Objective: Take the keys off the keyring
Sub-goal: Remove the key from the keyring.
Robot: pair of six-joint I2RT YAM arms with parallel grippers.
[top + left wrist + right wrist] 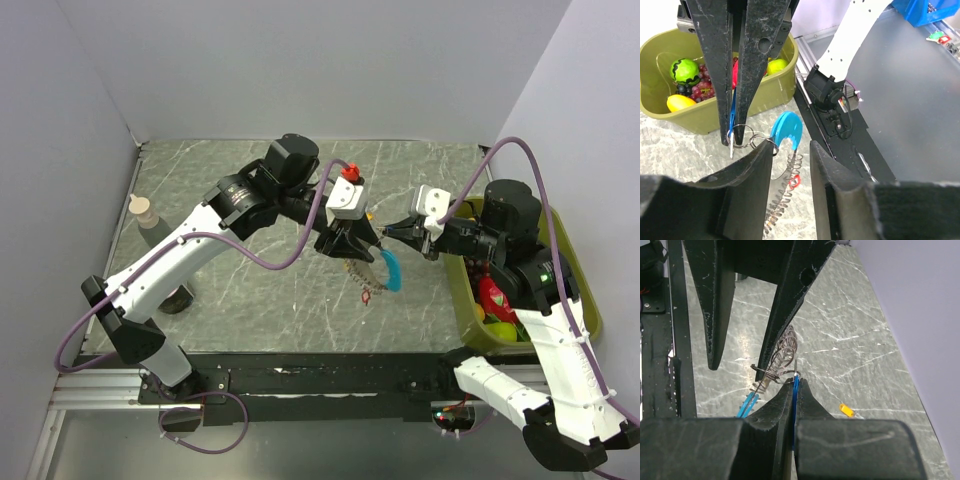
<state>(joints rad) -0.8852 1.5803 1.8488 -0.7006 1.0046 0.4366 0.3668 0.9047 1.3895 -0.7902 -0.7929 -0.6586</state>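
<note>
My right gripper (388, 232) was clamped on the blue key (795, 395), left gripper (790, 150) at its 9 o'clock hung open, so I reckoned grabbing the keyring (785, 182) and pulling came next.

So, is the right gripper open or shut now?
Shut on the thin blue key: the right gripper shows no gap between its jaws.

Overhead down; 2 close, seemingly opposed wrist views share keyring (782, 352).
</note>
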